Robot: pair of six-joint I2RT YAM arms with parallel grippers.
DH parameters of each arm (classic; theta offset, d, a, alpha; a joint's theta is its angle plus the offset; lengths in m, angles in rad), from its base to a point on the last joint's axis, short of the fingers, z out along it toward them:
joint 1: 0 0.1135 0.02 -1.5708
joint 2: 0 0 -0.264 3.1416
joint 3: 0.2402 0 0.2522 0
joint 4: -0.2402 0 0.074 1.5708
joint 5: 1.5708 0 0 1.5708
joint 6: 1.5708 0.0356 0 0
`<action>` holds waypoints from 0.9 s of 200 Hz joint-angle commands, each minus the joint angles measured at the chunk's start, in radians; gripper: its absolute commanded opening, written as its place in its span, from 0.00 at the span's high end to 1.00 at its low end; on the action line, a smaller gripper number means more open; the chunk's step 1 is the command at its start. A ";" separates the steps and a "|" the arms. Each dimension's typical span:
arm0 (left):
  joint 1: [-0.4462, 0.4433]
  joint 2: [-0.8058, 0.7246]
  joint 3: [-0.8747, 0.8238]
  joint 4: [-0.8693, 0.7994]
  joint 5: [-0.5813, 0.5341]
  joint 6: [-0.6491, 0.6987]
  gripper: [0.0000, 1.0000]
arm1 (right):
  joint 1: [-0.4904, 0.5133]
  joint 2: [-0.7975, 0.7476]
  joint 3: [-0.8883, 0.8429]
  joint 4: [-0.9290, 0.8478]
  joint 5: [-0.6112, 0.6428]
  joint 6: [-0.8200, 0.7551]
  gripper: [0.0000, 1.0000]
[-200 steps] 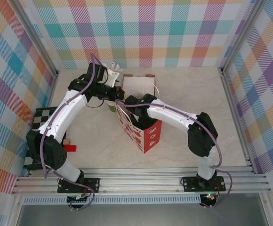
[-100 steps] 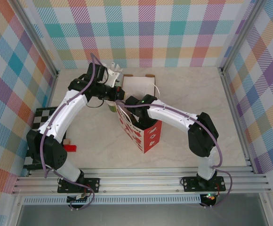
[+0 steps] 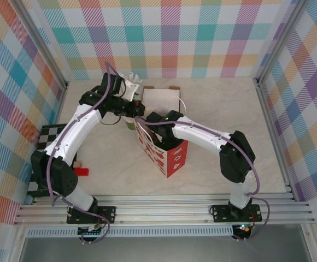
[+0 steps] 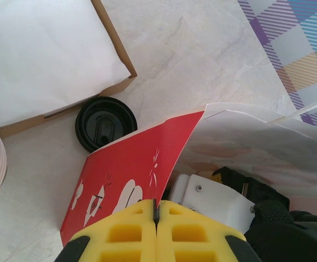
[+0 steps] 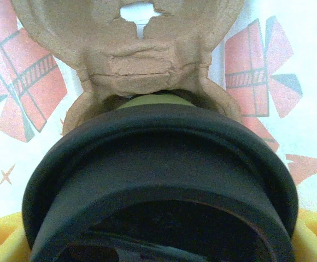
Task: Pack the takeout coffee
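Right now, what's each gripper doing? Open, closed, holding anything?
Left gripper: closed, pinching the rim of the red paper bag.
Right gripper: closed on the takeout coffee, down inside the bag.

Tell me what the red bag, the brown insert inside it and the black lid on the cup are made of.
Red bag: paper, matte, by its thin creased edge and white inside.
Brown insert: likely moulded pulp, rough, fibrous, ragged at the cut-out.
Takeout coffee lid: probably plastic, smooth with a faint sheen, moulded rim.
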 commanded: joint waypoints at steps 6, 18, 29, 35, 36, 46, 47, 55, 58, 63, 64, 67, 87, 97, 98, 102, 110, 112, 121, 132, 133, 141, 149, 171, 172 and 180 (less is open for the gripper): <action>0.006 0.011 -0.008 -0.020 0.020 -0.007 1.00 | -0.007 0.040 -0.058 0.015 -0.022 0.008 0.72; 0.005 0.012 -0.007 -0.021 0.020 -0.008 1.00 | -0.007 0.042 -0.066 0.019 -0.022 0.008 0.72; 0.006 0.011 -0.007 -0.021 0.020 -0.007 1.00 | -0.006 0.045 -0.074 0.024 -0.024 0.008 0.72; 0.006 0.012 -0.006 -0.021 0.019 -0.008 1.00 | -0.007 0.048 -0.079 0.028 -0.025 0.008 0.72; 0.006 0.012 -0.006 -0.020 0.019 -0.008 1.00 | -0.007 0.048 -0.079 0.028 -0.025 0.008 0.72; 0.006 0.012 -0.007 -0.022 0.020 -0.008 1.00 | -0.008 0.051 -0.085 0.033 -0.025 0.008 0.72; 0.006 0.012 -0.007 -0.022 0.020 -0.008 1.00 | -0.009 0.052 -0.086 0.034 -0.026 0.008 0.72; 0.005 0.012 -0.006 -0.022 0.020 -0.007 1.00 | -0.009 0.055 -0.089 0.038 -0.027 0.008 0.72; 0.005 0.012 -0.006 -0.022 0.019 -0.007 1.00 | -0.008 0.057 -0.091 0.037 -0.027 0.008 0.72; 0.006 0.012 -0.006 -0.022 0.020 -0.008 1.00 | -0.008 0.060 -0.091 0.037 -0.028 0.009 0.72; 0.005 0.012 -0.006 -0.022 0.020 -0.007 1.00 | -0.009 0.060 -0.091 0.037 -0.028 0.010 0.72; 0.005 0.012 -0.006 -0.022 0.021 -0.008 1.00 | -0.009 0.062 -0.092 0.038 -0.029 0.011 0.72; 0.005 0.012 -0.007 -0.022 0.023 -0.007 1.00 | -0.009 0.065 -0.095 0.040 -0.036 0.013 0.73; 0.005 0.013 -0.006 -0.023 0.029 -0.007 1.00 | -0.009 0.067 -0.097 0.040 -0.037 0.013 0.73; 0.005 0.013 -0.006 -0.023 0.029 -0.007 1.00 | -0.009 0.067 -0.097 0.040 -0.037 0.013 0.73; 0.006 0.014 -0.005 -0.024 0.031 -0.007 1.00 | -0.009 0.067 -0.097 0.040 -0.037 0.013 0.73; 0.006 0.015 -0.004 -0.025 0.032 -0.007 1.00 | -0.009 0.067 -0.099 0.043 -0.036 0.012 0.73; 0.006 0.015 -0.005 -0.025 0.033 -0.008 1.00 | -0.008 0.067 -0.100 0.042 -0.036 0.011 0.73; 0.006 0.016 -0.003 -0.025 0.033 -0.007 1.00 | -0.008 0.068 -0.102 0.042 -0.037 0.011 0.73; 0.005 0.017 -0.003 -0.025 0.033 -0.007 1.00 | -0.009 0.069 -0.107 0.043 -0.037 0.012 0.73; 0.005 0.016 -0.003 -0.025 0.033 -0.007 1.00 | -0.009 0.069 -0.108 0.043 -0.037 0.012 0.73; 0.005 0.016 -0.003 -0.025 0.032 -0.007 1.00 | -0.009 0.070 -0.112 0.046 -0.037 0.013 0.73; 0.006 0.017 -0.003 -0.025 0.032 -0.007 1.00 | -0.009 0.070 -0.116 0.049 -0.037 0.013 0.73; 0.006 0.018 -0.003 -0.025 0.033 -0.007 1.00 | -0.008 0.073 -0.127 0.057 -0.040 0.015 0.73; 0.006 0.018 -0.002 -0.025 0.033 -0.007 1.00 | -0.008 0.073 -0.128 0.058 -0.040 0.014 0.73; 0.006 0.019 -0.002 -0.027 0.033 -0.008 1.00 | -0.009 0.075 -0.131 0.061 -0.041 0.014 0.73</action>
